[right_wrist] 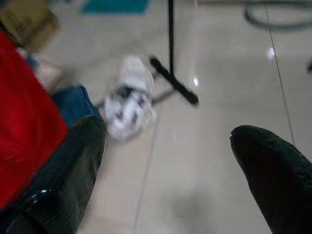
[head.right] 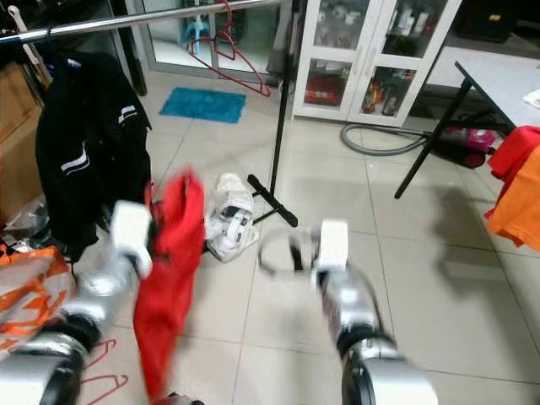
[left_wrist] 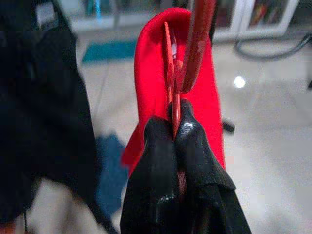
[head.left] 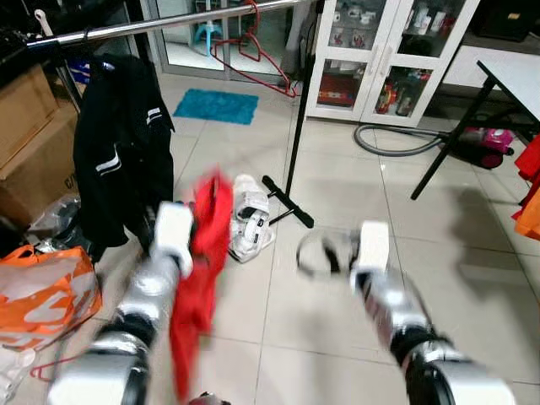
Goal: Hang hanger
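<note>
My left gripper (left_wrist: 174, 123) is shut on the thin red hanger (left_wrist: 168, 58), which carries a red garment (head.left: 202, 278) hanging down toward the floor. It sits low, in front of and below the metal clothes rail (head.left: 169, 24). A black jacket (head.left: 118, 152) hangs on the rail just left of the garment, and an empty red hanger (head.left: 253, 51) hangs further right on it. My right gripper (right_wrist: 166, 129) is open with nothing between its fingers, held over the tiled floor to the right of the garment; it is blurred in the eye views (head.left: 322, 253).
The rack's black upright (head.left: 299, 110) and foot (head.left: 287, 202) stand ahead, with a white bundle (head.left: 249, 224) beside the foot. An orange bag (head.left: 42, 291) and cardboard boxes (head.left: 29, 143) crowd the left. A table (head.left: 515, 76) and vacuum hose (head.left: 405, 143) lie right.
</note>
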Robot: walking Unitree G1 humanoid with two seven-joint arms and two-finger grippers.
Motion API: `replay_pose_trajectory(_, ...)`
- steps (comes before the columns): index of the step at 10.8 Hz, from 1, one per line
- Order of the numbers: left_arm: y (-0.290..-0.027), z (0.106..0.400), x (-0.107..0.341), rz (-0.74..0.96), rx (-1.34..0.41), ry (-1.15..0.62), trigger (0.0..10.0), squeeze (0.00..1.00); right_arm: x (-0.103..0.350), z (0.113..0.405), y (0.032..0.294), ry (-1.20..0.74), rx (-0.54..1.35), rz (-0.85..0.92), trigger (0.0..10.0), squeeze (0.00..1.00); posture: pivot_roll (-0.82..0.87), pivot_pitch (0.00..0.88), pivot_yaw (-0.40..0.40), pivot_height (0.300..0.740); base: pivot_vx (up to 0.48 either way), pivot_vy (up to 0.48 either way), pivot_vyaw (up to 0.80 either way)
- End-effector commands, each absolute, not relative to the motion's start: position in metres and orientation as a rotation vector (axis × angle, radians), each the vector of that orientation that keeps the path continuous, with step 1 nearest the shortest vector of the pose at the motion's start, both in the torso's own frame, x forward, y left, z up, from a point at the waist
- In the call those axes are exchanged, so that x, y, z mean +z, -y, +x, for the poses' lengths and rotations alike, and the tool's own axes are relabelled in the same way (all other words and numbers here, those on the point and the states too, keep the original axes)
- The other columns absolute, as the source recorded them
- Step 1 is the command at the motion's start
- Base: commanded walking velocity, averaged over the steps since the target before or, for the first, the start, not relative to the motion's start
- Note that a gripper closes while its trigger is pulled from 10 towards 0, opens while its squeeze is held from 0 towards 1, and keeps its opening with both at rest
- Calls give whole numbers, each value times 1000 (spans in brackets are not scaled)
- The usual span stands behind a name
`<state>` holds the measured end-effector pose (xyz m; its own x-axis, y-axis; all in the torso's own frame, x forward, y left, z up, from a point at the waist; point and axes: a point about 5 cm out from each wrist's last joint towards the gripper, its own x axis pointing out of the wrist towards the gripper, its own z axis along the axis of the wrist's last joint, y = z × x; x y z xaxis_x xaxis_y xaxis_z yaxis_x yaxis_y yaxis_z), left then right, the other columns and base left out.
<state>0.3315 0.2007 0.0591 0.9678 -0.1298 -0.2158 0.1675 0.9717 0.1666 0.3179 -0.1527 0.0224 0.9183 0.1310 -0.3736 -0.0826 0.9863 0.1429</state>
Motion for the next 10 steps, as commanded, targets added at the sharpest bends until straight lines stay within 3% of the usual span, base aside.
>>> replay_pose_trajectory(1,-200,339,76,212,-203,-132,10000,0,30,322,160,-357,120,126,10000,0,51,0,-12,740,0,0,0)
replay_pose_trajectory(5,-213,341,104,299,-461,-73,10000,0,47,326,170,-314,385,12,10000,0,27,0,-13,740,0,0,0)
replay_pose_trajectory(8,-211,331,121,307,-795,-74,10000,0,72,331,173,-294,629,-50,10000,0,16,0,-13,740,0,0,0)
replay_pose_trajectory(10,-214,333,144,297,-830,-28,10000,0,97,334,166,-238,740,-61,10000,0,8,0,-16,740,0,0,0)
